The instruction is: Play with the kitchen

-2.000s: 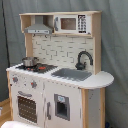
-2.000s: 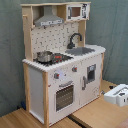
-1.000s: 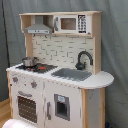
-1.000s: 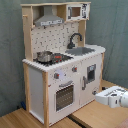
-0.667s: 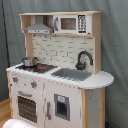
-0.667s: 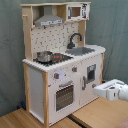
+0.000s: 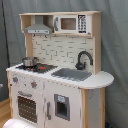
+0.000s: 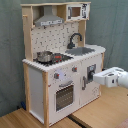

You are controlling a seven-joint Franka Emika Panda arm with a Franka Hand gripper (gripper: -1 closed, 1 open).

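One white robot gripper [image 8: 91,76] reaches in from the second exterior view's right toward the tall white and light-wood toy kitchen [image 8: 55,60] standing on the wooden floor [image 8: 22,119]. Whether its fingers are released, I cannot tell. Best approach: ease squarely onto the lower cabinet door [image 8: 90,77].

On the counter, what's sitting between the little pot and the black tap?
Just red burners beside the pot, then bare counter and the sink basin below the tap, seen in both exterior views.

My gripper [image 8: 90,76] moves in from three o'clock in the second exterior view, now near the kitchen [image 8: 60,65] front.
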